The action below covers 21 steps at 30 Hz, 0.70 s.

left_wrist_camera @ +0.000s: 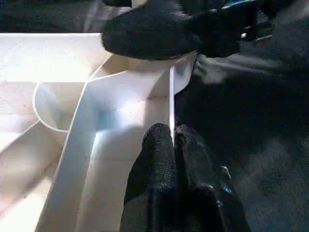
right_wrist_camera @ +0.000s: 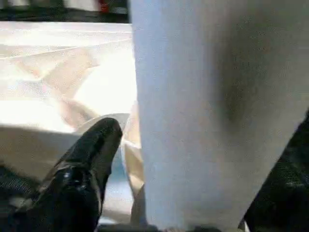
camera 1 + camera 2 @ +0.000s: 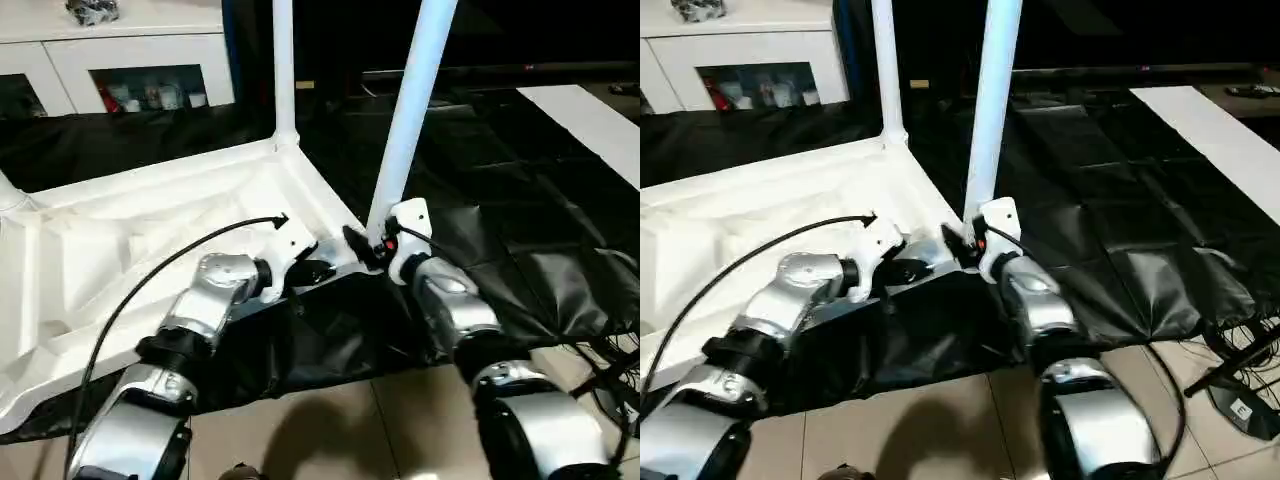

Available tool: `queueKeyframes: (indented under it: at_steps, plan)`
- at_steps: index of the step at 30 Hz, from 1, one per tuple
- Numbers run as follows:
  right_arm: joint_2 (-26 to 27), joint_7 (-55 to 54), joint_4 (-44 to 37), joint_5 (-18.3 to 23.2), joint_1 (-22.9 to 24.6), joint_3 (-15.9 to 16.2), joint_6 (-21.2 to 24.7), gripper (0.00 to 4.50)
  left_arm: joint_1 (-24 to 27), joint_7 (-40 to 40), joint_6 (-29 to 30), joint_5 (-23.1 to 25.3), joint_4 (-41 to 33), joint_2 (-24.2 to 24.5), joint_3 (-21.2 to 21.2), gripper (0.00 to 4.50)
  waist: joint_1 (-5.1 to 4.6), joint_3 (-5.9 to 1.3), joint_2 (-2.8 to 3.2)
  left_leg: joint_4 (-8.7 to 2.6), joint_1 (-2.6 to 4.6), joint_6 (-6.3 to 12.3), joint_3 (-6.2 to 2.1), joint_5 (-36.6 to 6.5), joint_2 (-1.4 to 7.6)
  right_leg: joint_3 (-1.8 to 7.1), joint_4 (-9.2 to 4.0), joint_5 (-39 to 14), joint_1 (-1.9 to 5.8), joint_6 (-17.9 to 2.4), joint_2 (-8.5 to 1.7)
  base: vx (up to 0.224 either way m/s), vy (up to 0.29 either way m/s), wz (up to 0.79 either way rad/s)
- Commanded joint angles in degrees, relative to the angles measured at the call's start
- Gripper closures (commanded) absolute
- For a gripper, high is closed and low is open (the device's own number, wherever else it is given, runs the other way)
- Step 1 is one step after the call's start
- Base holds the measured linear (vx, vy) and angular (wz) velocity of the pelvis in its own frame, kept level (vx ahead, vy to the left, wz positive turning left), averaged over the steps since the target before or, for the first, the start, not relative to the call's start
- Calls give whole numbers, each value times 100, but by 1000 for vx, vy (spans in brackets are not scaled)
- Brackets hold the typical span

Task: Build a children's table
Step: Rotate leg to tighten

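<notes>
The children's table lies upside down on a black sheet, its ribbed white underside (image 3: 150,240) facing up. Two white tube legs stand upright in corner sockets, one at the far corner (image 3: 283,70) and one at the near right corner (image 3: 405,120). My left gripper (image 1: 173,137) is shut on the thin rim of the top beside that near corner (image 3: 318,268). My right gripper (image 3: 378,240) sits at the base of the near leg (image 2: 207,111), open. One black finger (image 2: 91,159) stands a little off the tube and the tube hides the other.
A white cabinet with glass doors (image 3: 130,60) stands at the back left. The black sheet (image 3: 520,230) spreads to the right, with a white board (image 3: 590,120) on it farther back. Cables and a stand base (image 3: 1240,380) lie on the tiled floor (image 3: 330,430) at the near right.
</notes>
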Motion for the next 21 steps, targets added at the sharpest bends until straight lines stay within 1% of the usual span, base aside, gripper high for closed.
queueKeyframes:
  at_steps: [1, 2, 3, 4, 5, 6, 7, 8, 9, 11, 12, 13, 14, 15, 16, 17, 19, 20, 21]
  plan:
    - [18, 1098, -113, -29, 88, 419, 85, 97, 104, -725, -257, -282, -191, -20, -271, 450, 36, -360, -8, -329, 25, 401, -95, -1107, 194, 269, -421, -675, 308, -1291, -427, 0, 0, 0]
    - [18, 1098, -113, -29, 88, 419, 85, 97, 104, -725, -257, -282, -191, -20, -271, 450, 49, -362, -3, -322, 29, 412, -93, -1104, 203, 270, -420, -672, 304, -1299, -431, 0, 0, 0]
    - [-105, 1533, -187, -64, 131, 547, 43, 97, 118, -974, -269, -325, -237, 76, -303, 450, 50, -360, 2, -327, 39, 402, -95, -1155, 211, 268, -419, -716, 295, -1331, -430, 0, 0, 0]
    - [-105, 1533, -187, -64, 131, 547, 43, 97, 118, -974, -269, -325, -237, 76, -303, 450, 46, -356, 4, -329, 38, 390, -92, -1166, 215, 270, -415, -720, 292, -1342, -430, 0, 0, 0]
    - [-169, 1865, -255, -43, 159, 613, 104, 97, 120, -1151, -295, -358, -257, 132, -324, 450, 46, -356, 4, -329, 38, 390, -92, -1166, 215, 270, -415, -720, 292, -1342, -430, 0, 0, 0]
    - [-283, 2509, -419, 10, 218, 770, 211, 97, 129, -1501, -330, -420, -300, 237, -371, 450, 50, -349, 5, -337, 44, 379, -98, -1226, 216, 268, -424, -804, 292, -1354, -426, 0, 0, 0]
    - [-334, 2786, -508, 37, 252, 852, 252, 97, 133, -1624, -332, -431, -322, 279, -396, 450, 51, -350, -1, -335, 43, 388, -99, -1235, 214, 268, -424, -818, 299, -1351, -426, 0, 0, 0]
    - [-334, 2786, -508, 37, 252, 852, 252, 97, 133, -1624, -332, -431, -322, 279, -396, 450, 53, -354, -11, -329, 37, 414, -96, -1197, 216, 272, -414, -758, 303, -1370, -430, 0, 0, 0]
    - [-439, 3384, -732, 91, 338, 1030, 406, 97, 138, -1915, -345, -485, -360, 364, -443, 450, 57, -352, -11, -333, 41, 426, -100, -1168, 227, 276, -411, -711, 300, -1386, -438, 0, 0, 0]
    - [-521, 3842, -917, 101, 418, 1184, 514, 97, 139, -2150, -353, -528, -389, 431, -471, 450, 61, -346, -19, -326, 31, 473, -96, -1153, 213, 269, -416, -738, 306, -1391, -430, 0, 0, 0]
    - [-547, 4023, -986, 102, 453, 1245, 556, 97, 134, -2221, -360, -537, -394, 452, -478, 450, 68, -355, -14, -325, 46, 480, -99, -1168, 220, 272, -417, -793, 298, -1398, -441, 0, 0, 0]
    - [-547, 4023, -986, 102, 453, 1245, 556, 97, 134, -2221, -360, -537, -394, 452, -478, 450, 72, -350, -12, -328, 46, 474, -98, -1191, 226, 273, -424, -837, 288, -1401, -442, 0, 0, 0]
    - [-566, 4159, -1032, 96, 478, 1282, 588, 111, 127, -2256, -360, -535, -397, 466, -485, 450, 79, -337, -59, -338, 54, 439, -94, -1238, 234, 274, -441, -973, 278, -1381, -445, 0, 0, 0]
    - [-583, 4356, -1082, 72, 508, 1346, 663, 128, 108, -2350, -369, -534, -388, 494, -510, 450, 108, -336, -50, -340, 66, 414, -97, -1249, 236, 279, -442, -1092, 272, -1355, -454, 0, 0, 0]
    - [-578, 4418, -1100, 83, 510, 1359, 725, 128, 97, -2370, -371, -536, -376, 501, -511, 450, 131, -330, -35, -347, 68, 392, -102, -1282, 238, 280, -453, -1218, 266, -1328, -457, 0, 0, 0]
    - [-575, 4443, -1125, 92, 516, 1361, 762, 132, 91, -2383, -374, -536, -369, 506, -508, 450, 139, -333, -35, -348, 70, 377, -103, -1287, 241, 282, -456, -1256, 267, -1312, -463, 0, 0, 0]
    - [-569, 4478, -1178, 111, 527, 1360, 827, 154, 83, -2399, -377, -532, -357, 512, -499, 450, 168, -332, -31, -353, 80, 331, -104, -1301, 245, 287, -459, -1314, 256, -1290, -465, 0, 0, 0]
    - [-563, 4485, -1209, 131, 534, 1357, 871, 154, 83, -2415, -378, -531, -355, 516, -496, 450, 180, -336, -37, -353, 83, 312, -104, -1290, 243, 288, -453, -1301, 255, -1276, -462, 0, 0, 0]
    - [-566, 4492, -1233, 142, 541, 1362, 895, 173, 84, -2425, -378, -532, -354, 518, -494, 450, 189, -336, -40, -355, 74, 301, -108, -1246, 239, 289, -449, -1279, 263, -1252, -468, 0, 0, 0]
